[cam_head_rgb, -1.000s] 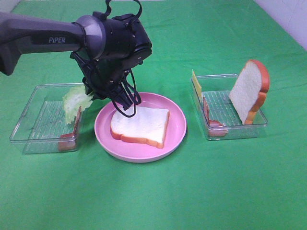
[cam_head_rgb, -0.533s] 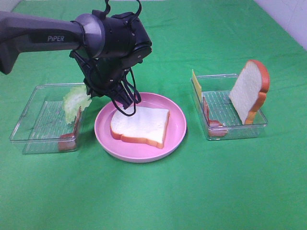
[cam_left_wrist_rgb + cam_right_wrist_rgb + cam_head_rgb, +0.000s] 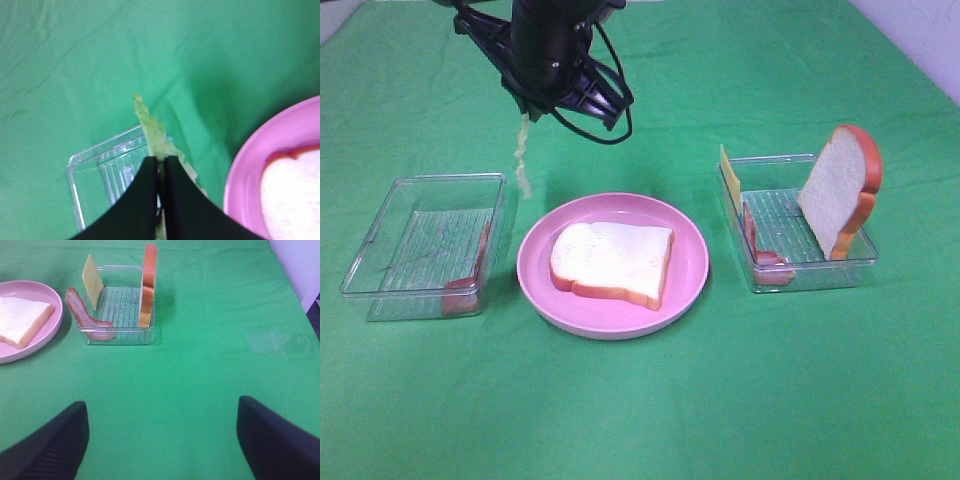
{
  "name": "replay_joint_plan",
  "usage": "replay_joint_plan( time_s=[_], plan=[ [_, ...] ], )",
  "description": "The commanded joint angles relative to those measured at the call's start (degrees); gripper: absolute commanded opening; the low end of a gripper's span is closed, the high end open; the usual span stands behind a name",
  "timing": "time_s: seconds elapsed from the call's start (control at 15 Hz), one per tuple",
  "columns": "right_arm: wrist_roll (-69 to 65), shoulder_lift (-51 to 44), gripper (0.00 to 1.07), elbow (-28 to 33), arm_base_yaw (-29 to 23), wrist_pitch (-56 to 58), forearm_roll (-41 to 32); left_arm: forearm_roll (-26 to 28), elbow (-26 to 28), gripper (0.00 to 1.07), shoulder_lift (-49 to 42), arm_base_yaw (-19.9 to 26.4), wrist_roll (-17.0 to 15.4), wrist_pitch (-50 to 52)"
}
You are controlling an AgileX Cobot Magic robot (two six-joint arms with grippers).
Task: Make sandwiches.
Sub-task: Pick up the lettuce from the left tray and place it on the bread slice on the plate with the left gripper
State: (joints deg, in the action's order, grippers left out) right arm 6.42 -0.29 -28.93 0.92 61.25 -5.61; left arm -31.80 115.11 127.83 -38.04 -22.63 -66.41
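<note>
Overhead, the left end effector pinches the lettuce, which dangles beneath it.

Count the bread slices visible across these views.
2. One bread slice lies flat on the pink plate; the second slice stands upright in the right tray. The trays are clear, so none seems hidden.

Looks like a robot lab bench dressed up as a play kitchen. Creased green cloth spread over the whole tabletop beneath the left gripper. Props only: toy lettuce leaf pinched in that gripper, clear plastic tray almost under it, toy bread slice on a pink plate just beside, second clear tray beyond the plate. Well away from the gripper, past the cloth's edge, a bare pale surface.
</note>
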Motion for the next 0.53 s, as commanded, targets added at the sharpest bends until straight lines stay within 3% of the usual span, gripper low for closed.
replay_joint_plan(
  time_s=[0.07,0.33,0.53],
  plan=[
    [0.57,-0.80,0.76,-0.06,0.34,-0.46,0.00,10.14,0.86,0.00,-2.86,-0.46,2.06,5.10],
    [0.57,-0.80,0.76,-0.06,0.34,-0.46,0.00,30.77,0.80,0.00,-3.38,-0.46,8.88,6.02],
    [0.57,-0.80,0.76,-0.06,0.34,-0.46,0.00,38.79,0.69,0.00,-3.04,-0.46,10.08,5.33]
  ],
)
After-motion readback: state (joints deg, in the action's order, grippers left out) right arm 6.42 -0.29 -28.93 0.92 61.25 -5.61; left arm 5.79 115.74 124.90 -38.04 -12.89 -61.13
